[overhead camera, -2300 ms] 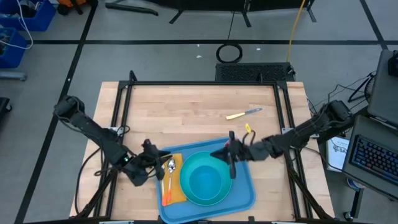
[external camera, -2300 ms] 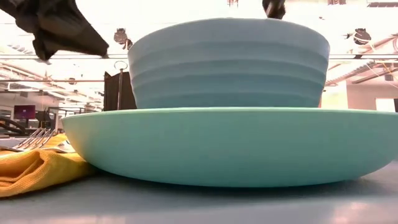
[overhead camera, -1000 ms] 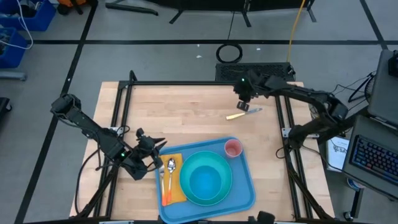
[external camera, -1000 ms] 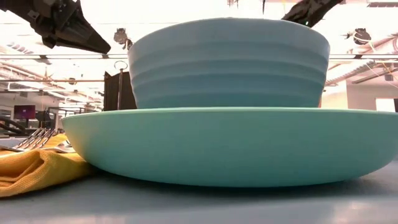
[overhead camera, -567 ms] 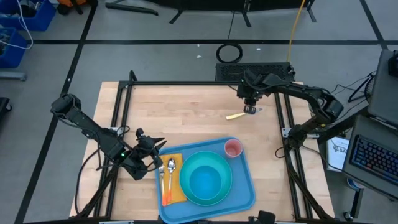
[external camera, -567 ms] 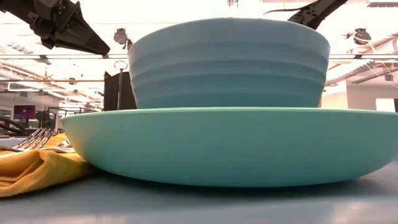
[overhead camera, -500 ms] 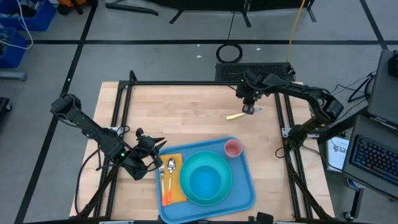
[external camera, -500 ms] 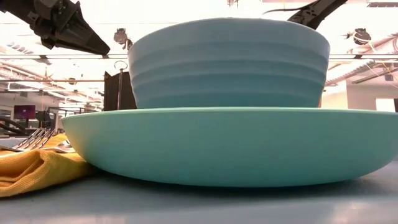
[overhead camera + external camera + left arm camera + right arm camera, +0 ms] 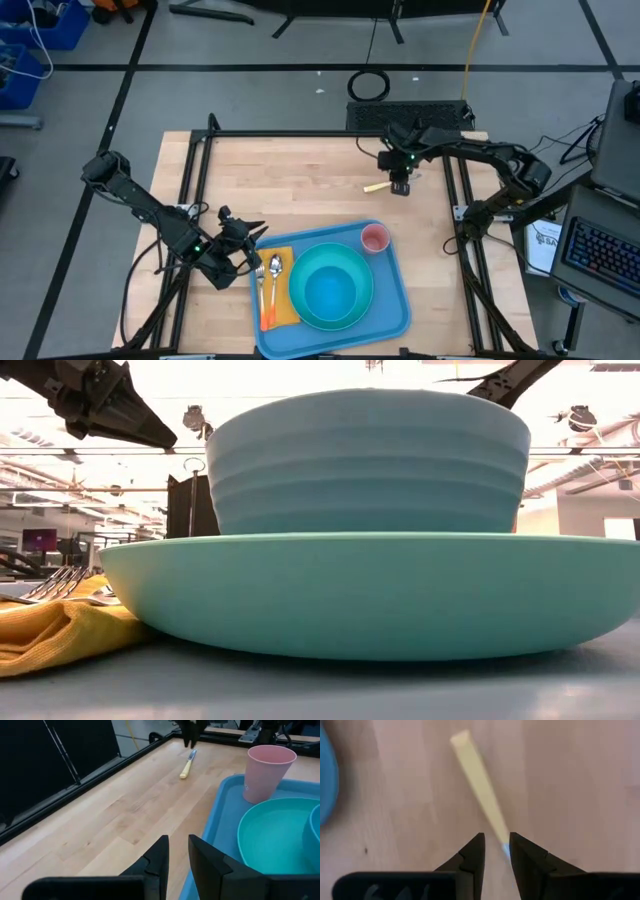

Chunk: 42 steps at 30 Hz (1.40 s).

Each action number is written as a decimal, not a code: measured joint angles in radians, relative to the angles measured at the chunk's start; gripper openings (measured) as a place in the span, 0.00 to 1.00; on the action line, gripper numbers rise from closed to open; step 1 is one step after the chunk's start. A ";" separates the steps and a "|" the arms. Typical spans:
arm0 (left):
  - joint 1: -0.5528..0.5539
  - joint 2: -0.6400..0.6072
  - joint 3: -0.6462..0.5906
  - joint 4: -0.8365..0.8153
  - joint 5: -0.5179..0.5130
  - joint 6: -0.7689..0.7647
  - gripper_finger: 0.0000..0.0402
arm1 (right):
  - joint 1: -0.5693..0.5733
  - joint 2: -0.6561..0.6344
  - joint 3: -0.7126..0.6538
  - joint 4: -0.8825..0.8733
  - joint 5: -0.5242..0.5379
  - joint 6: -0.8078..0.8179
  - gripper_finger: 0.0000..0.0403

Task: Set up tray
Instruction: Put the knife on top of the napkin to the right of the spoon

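The blue tray (image 9: 397,301) lies at the table's near edge. On it stand a teal plate (image 9: 304,303) with a teal bowl (image 9: 335,285), a pink cup (image 9: 375,238) and a yellow napkin (image 9: 284,305) with a fork and a spoon (image 9: 274,267). A yellow-handled knife (image 9: 377,186) lies flat on the bare wood toward the far right. My right gripper (image 9: 496,840) points steeply down over it. It is open by a narrow gap, with a fingertip on either side of the spot where handle meets blade. My left gripper (image 9: 178,842) hovers by the tray's left rim, narrowly open and empty.
Black frame rails (image 9: 199,180) run along the table's left, right and far sides. Bare wood (image 9: 290,190) lies free between the tray and the far rail. In the low view the plate (image 9: 370,595) and the bowl (image 9: 370,460) block most of the table.
My right gripper has come down over the knife, moving away from the tray toward the table's far side and tipping to point more steeply down. The knife has stayed where it lay.
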 joint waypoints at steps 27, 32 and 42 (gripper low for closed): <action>0.000 0.000 -0.001 0.014 0.002 -0.016 0.19 | 0.021 0.019 -0.154 0.144 0.076 -0.036 0.48; 0.000 0.000 -0.001 0.031 0.010 -0.009 0.19 | 0.010 0.061 -0.155 0.173 0.078 -0.034 0.48; 0.005 0.001 -0.001 0.035 0.028 -0.007 0.19 | -0.010 0.142 -0.150 0.186 0.071 -0.035 0.48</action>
